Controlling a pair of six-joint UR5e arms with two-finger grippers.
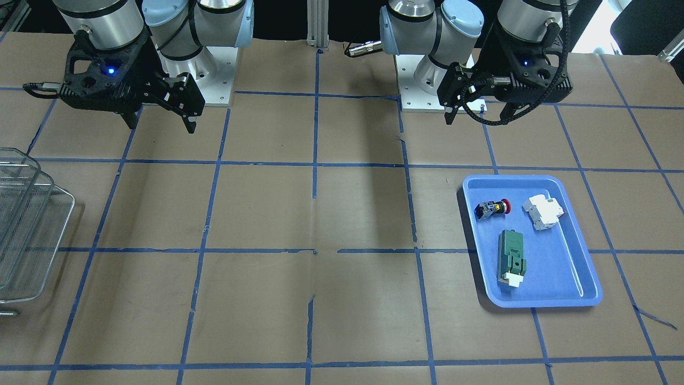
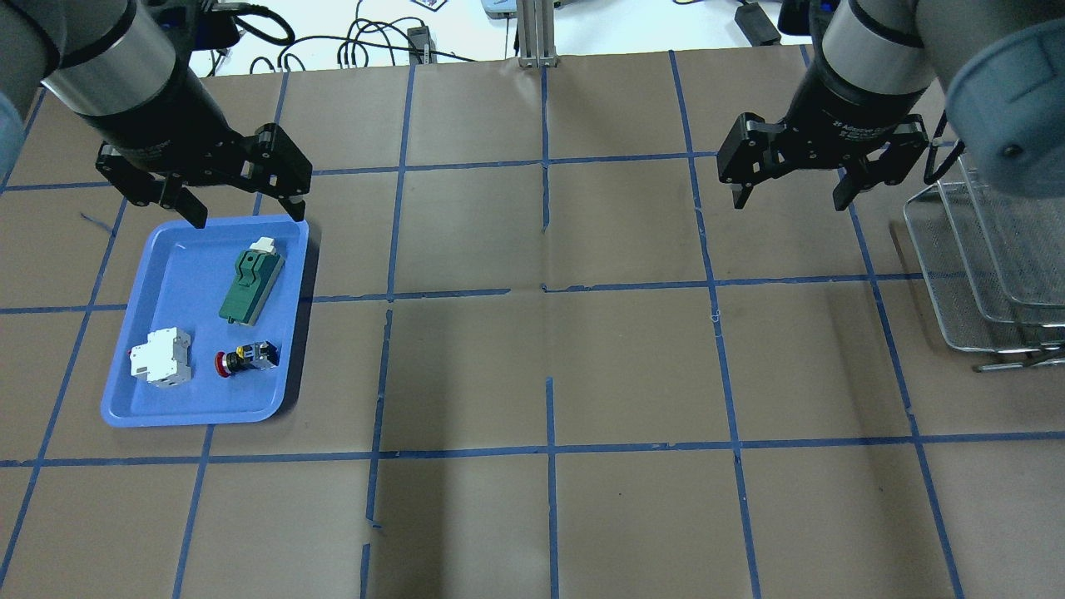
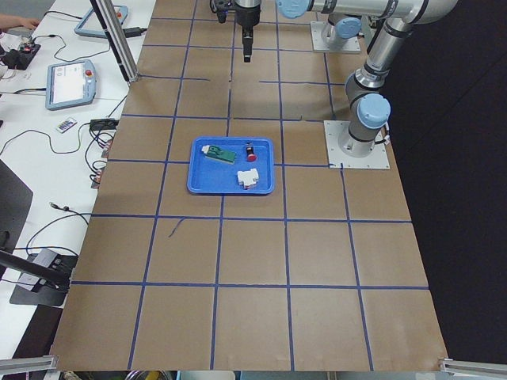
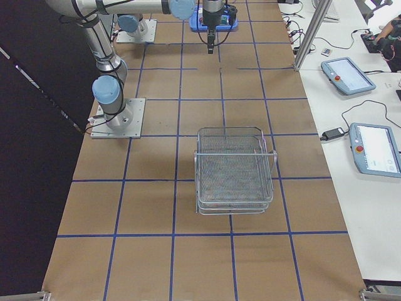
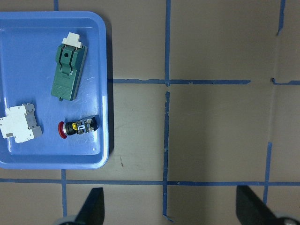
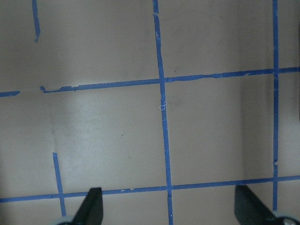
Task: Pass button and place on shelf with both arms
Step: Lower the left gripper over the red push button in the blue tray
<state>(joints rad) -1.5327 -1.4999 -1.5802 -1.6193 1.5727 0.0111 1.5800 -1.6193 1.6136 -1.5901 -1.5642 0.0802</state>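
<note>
The button (image 2: 245,358) lies on its side in the blue tray (image 2: 195,416), red cap toward the white breaker; it also shows in the front view (image 1: 492,208) and the left wrist view (image 5: 77,127). My left gripper (image 2: 248,215) is open and empty, held high over bare table, right of the tray. My right gripper (image 2: 790,200) is open and empty above bare table, left of the shelf (image 2: 990,266). The shelf, a silver wire-mesh rack, stands at the table's right end and also shows in the front view (image 1: 26,224) and the right side view (image 4: 235,169).
The tray also holds a green block component (image 2: 250,279) and a white breaker (image 2: 162,356). Brown paper with a blue tape grid covers the table. The arm bases (image 1: 214,80) stand at the robot's edge. A metal post (image 2: 537,33) stands at the far edge.
</note>
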